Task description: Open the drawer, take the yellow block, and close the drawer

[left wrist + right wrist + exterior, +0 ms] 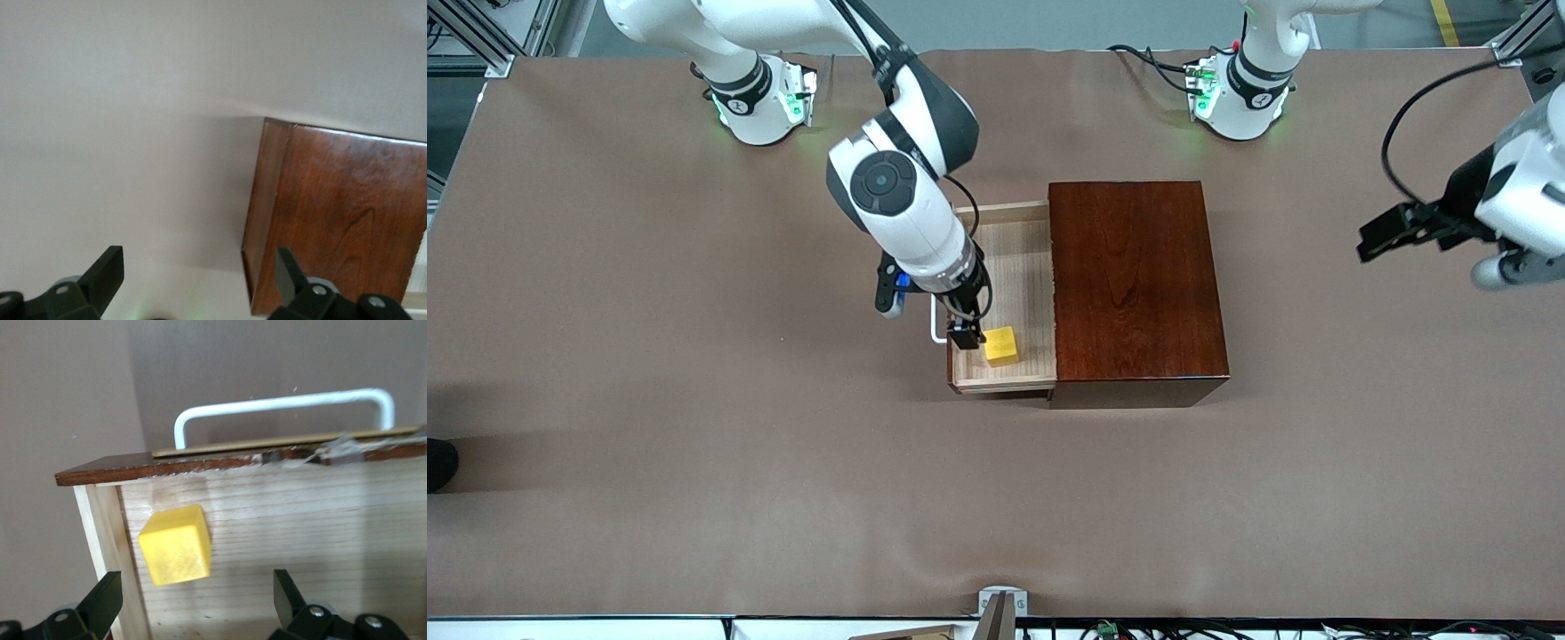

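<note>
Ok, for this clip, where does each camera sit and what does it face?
Front: high across the table, facing both bases; shows both arms, the open drawer and cabinet.
Left wrist: on the waiting arm, over the table; open left gripper.
Right wrist: above the drawer; open right gripper, yellow block, handle.
Front and right wrist share the block.

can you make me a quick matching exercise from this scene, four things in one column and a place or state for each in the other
Things:
1. yellow block
2. drawer
3. right gripper
4. left gripper

Places or states:
A. pulled out of the cabinet
B. open, over the drawer beside the block
C. lying in the drawer, near its handle
D. open, waiting over the table at the left arm's end

Pairs: 1-C, 2-A, 3-B, 4-D
</note>
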Robot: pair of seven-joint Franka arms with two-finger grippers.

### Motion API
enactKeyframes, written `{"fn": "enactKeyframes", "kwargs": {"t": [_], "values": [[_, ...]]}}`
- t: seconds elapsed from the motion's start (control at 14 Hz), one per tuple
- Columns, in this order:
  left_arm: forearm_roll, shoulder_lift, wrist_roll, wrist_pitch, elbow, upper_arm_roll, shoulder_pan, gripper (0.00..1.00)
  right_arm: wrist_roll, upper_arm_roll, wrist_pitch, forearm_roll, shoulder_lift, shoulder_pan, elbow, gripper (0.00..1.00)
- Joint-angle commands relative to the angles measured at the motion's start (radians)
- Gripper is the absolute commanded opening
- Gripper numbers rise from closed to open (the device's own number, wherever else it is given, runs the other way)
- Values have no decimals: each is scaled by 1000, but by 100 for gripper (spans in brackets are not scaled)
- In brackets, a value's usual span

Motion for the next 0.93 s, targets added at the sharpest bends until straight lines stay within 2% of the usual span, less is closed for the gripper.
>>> {"fn": "enactKeyframes", "kwargs": {"t": [0.0, 0.36, 0.64, 0.86], "values": [[22, -105, 70, -13, -104, -24, 41, 100, 31, -4, 35, 5, 56, 9, 41, 100], [19, -186, 210, -7, -200, -13, 62, 100, 15, -4, 101, -56, 84, 8, 40, 100], [13, -148, 210, 21, -184, -22, 95, 100, 15, -4, 129, -56, 113, 28, 40, 100], [19, -91, 193, 21, -131, -22, 95, 100, 17, -4, 166, -56, 127, 38, 37, 100]]}}
